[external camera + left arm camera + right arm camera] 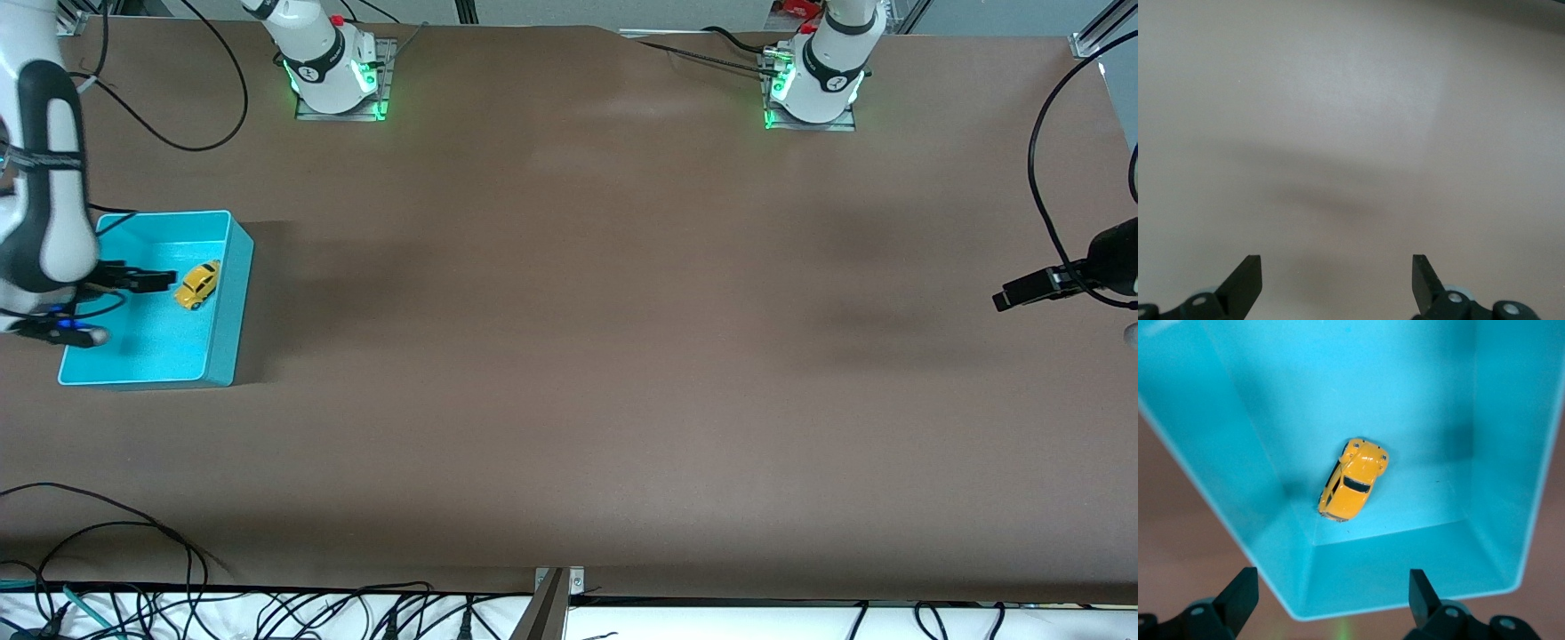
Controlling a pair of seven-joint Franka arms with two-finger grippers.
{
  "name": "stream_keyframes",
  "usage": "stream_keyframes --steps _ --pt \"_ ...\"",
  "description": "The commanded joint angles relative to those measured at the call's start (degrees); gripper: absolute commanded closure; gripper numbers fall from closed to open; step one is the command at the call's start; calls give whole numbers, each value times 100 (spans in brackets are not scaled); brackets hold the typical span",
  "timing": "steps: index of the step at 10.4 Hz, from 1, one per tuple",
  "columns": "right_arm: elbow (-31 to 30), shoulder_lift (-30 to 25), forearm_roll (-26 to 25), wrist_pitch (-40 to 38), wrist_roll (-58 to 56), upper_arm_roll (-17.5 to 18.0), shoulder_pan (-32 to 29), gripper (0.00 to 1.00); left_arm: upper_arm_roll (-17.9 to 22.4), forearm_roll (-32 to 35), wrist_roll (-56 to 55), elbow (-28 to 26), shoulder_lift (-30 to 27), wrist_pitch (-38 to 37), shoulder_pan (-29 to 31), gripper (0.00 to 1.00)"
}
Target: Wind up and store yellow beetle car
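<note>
Car: the yellow beetle car [197, 284] lies inside the turquoise bin [233, 267], on its floor, close to the wall at the bin's 3 o'clock in the front view.
Long axis: about 1 to 7 o'clock in the front view.
My right end effector [114, 307]: over the bin, fingers apart, empty; the car sits at its 3 o'clock.
My left end effector [1013, 296]: waits over bare bench [569, 356], fingers apart.
Look: glossy rounded yellow shell, dark windows.
Judgement: stored, I think.

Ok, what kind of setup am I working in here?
Probably a robotics lab bench, not a home: two arms bolted to a brown table, loose cables along its edge, and only a turquoise bin holding the yellow beetle car, with the right tool open above it.
</note>
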Motion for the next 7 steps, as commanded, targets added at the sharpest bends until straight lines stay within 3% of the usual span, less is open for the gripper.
stream_keyframes --steps 1,3,4,7 --pt "756 -121 -46 -670 -1 21 -16 0 -40 -102 117 43 -32 -43 65 1" --pt "1223 -287 -28 -1031 17 100 45 0 -49 -93 117 43 -67 -51 65 1" --pt "1216 -645 -28 -876 26 440 -15 0 -49 -85 117 34 -93 -60 65 1" --pt "263 -1691 -72 19 611 908 -16 0 -75 -84 109 51 -146 -60 65 1"
